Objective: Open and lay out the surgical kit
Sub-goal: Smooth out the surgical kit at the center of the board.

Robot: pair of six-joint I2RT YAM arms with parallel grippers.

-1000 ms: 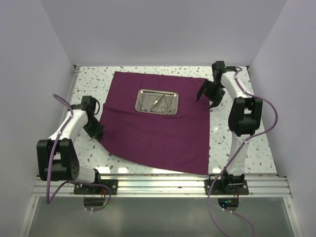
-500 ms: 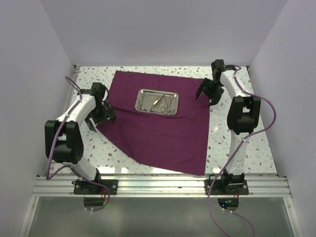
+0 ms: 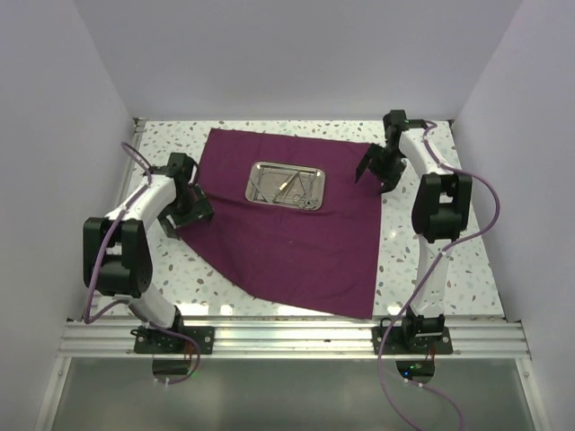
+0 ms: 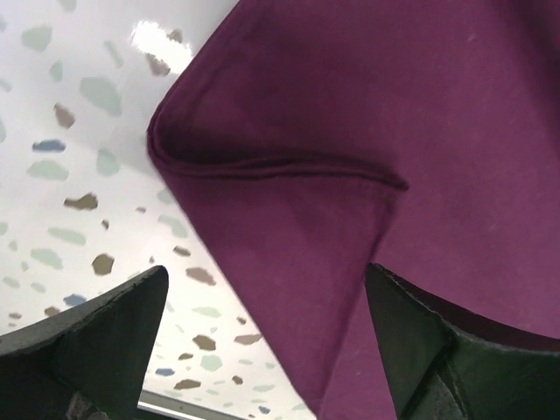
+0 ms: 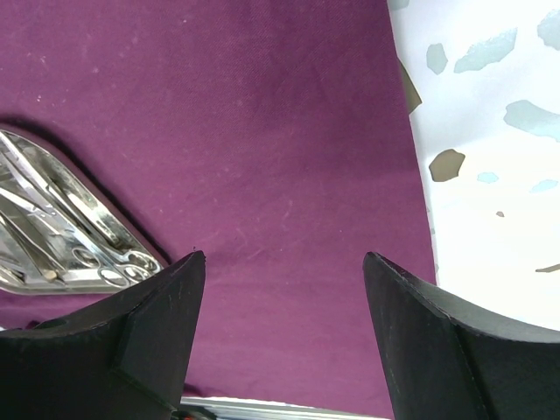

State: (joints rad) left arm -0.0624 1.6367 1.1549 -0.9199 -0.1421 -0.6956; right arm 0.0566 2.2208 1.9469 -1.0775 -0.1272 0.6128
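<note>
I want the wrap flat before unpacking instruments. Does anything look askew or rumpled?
Yes. The purple cloth has its left corner folded over beneath the open left gripper; elsewhere a crease runs across it along the tray's front edge, and it lies skewed to the table.

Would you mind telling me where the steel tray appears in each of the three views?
Top external: the steel tray sits upper middle, on the purple cloth.
Left wrist: not in it; only a folded cloth corner and speckled table.
Right wrist: lower left edge, partly cut off.
Shared landmark: the purple cloth.
</note>
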